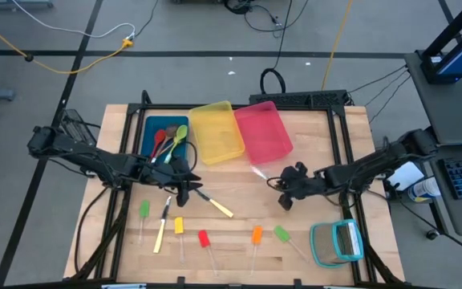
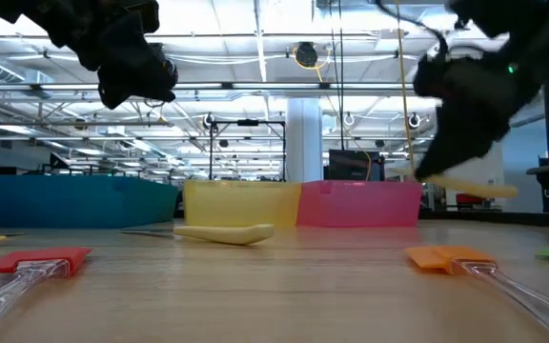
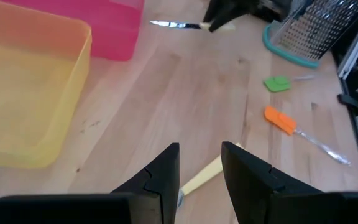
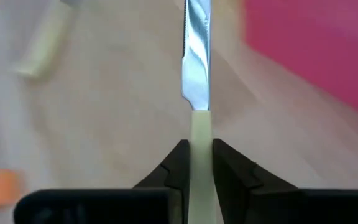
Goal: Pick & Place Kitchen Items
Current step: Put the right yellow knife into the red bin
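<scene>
My right gripper (image 1: 284, 191) is shut on a yellow-handled knife (image 4: 196, 56) above the table, just in front of the pink bin (image 1: 265, 128). My left gripper (image 1: 184, 181) hangs open over a second yellow-handled knife (image 1: 215, 205) that lies flat on the table. This knife's handle (image 3: 201, 177) shows below the gap between the fingers, untouched. Red, green and brown spoons (image 1: 169, 141) lie in the blue bin (image 1: 152, 127). Clear-handled sticks with green (image 1: 144, 210), yellow (image 1: 179, 226), red (image 1: 204, 238), orange (image 1: 257, 234) and green (image 1: 281, 234) heads lie along the near side, with a third knife (image 1: 160, 233). My right gripper pinches the knife's pale yellow handle (image 4: 201, 140) between its two fingers, close to where the blade begins. The knife lies along the fingers, and its blade (image 4: 196, 56) sticks straight out ahead toward the pink bin. It is lifted clear of the table.
The yellow bin (image 1: 215, 132) stands between the blue and pink bins at the far side. A teal-framed grater (image 1: 337, 242) lies at the near right corner. Bare wood lies between the two grippers.
</scene>
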